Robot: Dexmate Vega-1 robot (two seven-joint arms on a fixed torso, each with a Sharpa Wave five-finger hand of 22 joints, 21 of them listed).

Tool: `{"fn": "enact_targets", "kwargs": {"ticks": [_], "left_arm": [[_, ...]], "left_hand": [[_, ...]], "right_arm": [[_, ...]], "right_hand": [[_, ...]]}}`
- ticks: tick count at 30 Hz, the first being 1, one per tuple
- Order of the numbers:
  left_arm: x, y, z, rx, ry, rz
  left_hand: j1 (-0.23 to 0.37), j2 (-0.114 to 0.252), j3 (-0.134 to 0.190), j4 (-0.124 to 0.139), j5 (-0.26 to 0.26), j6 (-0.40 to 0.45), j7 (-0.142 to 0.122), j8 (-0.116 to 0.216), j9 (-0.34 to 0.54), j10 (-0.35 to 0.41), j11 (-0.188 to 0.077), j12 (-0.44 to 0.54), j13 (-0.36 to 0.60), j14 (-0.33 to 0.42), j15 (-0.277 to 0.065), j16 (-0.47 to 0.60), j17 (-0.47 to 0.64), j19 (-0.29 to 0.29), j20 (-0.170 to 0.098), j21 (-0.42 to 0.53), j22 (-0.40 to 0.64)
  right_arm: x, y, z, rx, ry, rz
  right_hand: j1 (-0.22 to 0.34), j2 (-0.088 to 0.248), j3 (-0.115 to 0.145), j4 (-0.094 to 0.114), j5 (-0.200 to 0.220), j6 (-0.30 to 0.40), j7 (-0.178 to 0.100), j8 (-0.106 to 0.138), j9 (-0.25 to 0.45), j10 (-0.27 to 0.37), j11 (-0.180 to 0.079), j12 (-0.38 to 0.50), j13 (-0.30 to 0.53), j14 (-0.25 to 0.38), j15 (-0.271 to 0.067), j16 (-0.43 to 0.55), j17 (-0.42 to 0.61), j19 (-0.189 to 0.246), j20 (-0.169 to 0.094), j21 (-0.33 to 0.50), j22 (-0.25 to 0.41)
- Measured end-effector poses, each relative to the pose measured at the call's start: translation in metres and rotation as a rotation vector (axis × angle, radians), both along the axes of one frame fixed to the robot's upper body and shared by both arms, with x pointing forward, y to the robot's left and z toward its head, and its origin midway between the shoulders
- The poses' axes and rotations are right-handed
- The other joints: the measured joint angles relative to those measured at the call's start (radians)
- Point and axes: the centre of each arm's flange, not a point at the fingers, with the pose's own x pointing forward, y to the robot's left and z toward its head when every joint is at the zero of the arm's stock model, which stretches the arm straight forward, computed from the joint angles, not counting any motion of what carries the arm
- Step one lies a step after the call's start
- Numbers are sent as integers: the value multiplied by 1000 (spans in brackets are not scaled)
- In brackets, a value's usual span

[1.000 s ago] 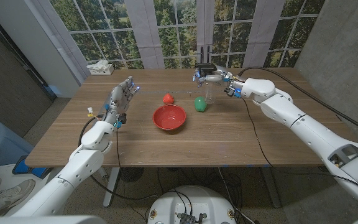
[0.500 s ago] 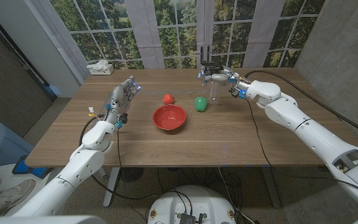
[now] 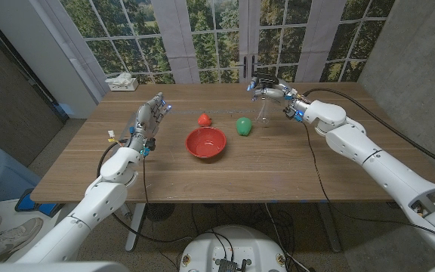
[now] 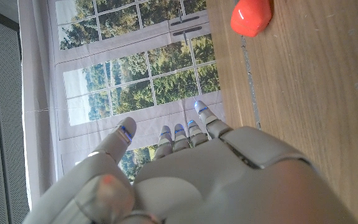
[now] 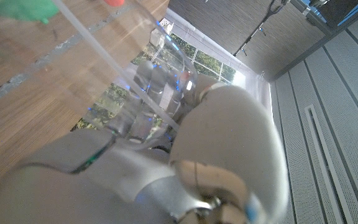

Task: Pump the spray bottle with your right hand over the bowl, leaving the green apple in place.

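The right hand (image 3: 272,94) is wrapped around the top of the clear bottle (image 3: 263,113), gripping it near the far edge of the surface (image 3: 278,166), to the right of the bowl (image 3: 205,142) and not above it. In the right wrist view the fingers (image 5: 160,81) show through the bottle's clear wall (image 5: 104,56), closed around it, with the bottle's inner tube running across in front of them. The bottle looks upright; whether its base touches the wood or hangs just above it cannot be told. The green apple (image 3: 243,126) lies on the wood just left of the bottle, between it and the red bowl, apart from both. A small red fruit (image 3: 205,119) lies just behind the bowl. The left hand (image 3: 146,121) holds nothing, its fingers straight and slightly apart, well to the left of the bowl; in the left wrist view the fingers (image 4: 185,132) reach toward the windows, with the red fruit (image 4: 251,15) lying beyond them on the wood. A white box (image 3: 121,81) sits at the far left corner.
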Motion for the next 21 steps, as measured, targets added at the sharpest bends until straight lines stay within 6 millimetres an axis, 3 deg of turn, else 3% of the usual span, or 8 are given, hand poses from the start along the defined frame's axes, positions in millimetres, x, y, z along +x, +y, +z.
{"fn": "enact_targets", "kwargs": {"ticks": [10,21], "left_arm": [[2,1,2,3,-2,-4],[4,1,3,4,-2,-7]], "left_hand": [[4,4,0,0,0,0,0,0,0,0,0,0,0,0,0,0,0,0,0,-4,0],[4,4,-3,4,0,0,0,0,0,0,0,0,0,0,0,0,0,3,4,-7,0]], "right_arm": [[-1,-14,-9,52,-1,-39],[-3,-27,-23,108,-2,-94]], "right_hand": [[0,0,-4,4,-7,20,37,-16,-37,0,0,0,2,-10,4,-6,0,-9,-5,0,0],[0,0,-4,4,-7,32,49,-40,-72,0,0,4,5,-10,4,-6,0,-9,-5,0,0]]}}
